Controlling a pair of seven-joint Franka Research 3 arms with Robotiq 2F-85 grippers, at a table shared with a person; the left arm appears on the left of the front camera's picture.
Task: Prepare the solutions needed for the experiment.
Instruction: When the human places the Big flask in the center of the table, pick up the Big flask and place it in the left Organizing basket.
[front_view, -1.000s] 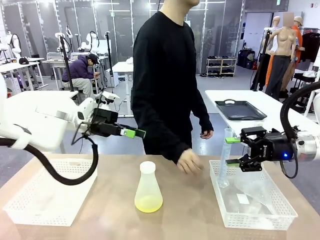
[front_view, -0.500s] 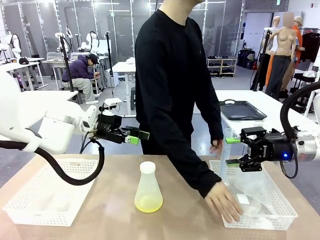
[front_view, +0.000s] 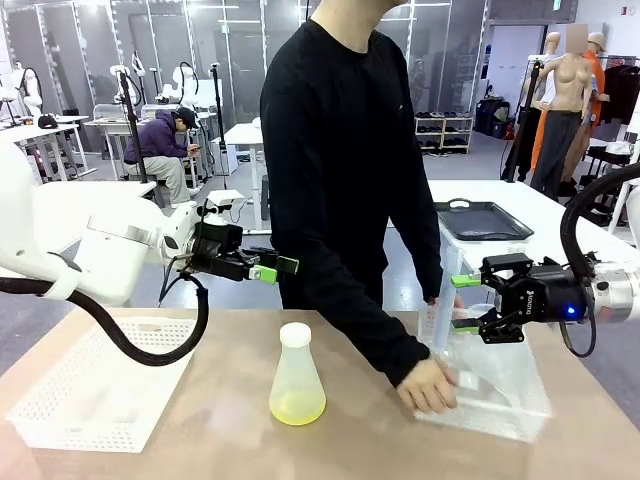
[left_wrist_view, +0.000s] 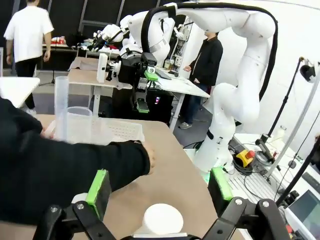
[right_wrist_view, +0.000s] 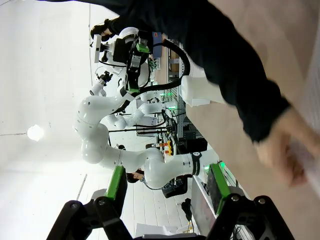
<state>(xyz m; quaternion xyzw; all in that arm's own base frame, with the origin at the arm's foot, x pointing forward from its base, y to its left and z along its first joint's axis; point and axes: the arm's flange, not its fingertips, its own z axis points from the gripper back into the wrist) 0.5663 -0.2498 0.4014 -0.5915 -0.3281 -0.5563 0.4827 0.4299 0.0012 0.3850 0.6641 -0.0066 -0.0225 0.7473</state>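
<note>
Near the middle of the table (front_view: 200, 440), toward the robot's side: an upright conical flask (front_view: 297, 365) with a white cap. Holds the solutions (front_view: 297, 407) as a shallow, pale yellow pool at its bottom, and stands apart from both pincers and from the hand. Up and to the left of it, in the air: the left pincer (front_view: 275, 268), pointing toward the middle, jaws spread wide, gripping nothing. In the left wrist view, green pads far apart, the flask's cap (left_wrist_view: 156, 218) low between them. At the table's left end: a white mesh basket (front_view: 60, 400). At the right end: a second white basket (front_view: 500, 400), blurred, gripped at its near left corner by the person's hand (front_view: 428, 385), black sleeve reaching down across the table. Inside that basket: a tall, clear graduated cylinder (left_wrist_view: 61, 107), upright. Just right of the cylinder, above the basket: the right pincer (front_view: 462, 302), pointing left, jaws well apart. In the right wrist view, nothing between its green fingers (right_wrist_view: 117, 185), only the sleeve and the blurred hand farther off. Cannot tell from the front view whether its fingertips touch the cylinder.
</note>
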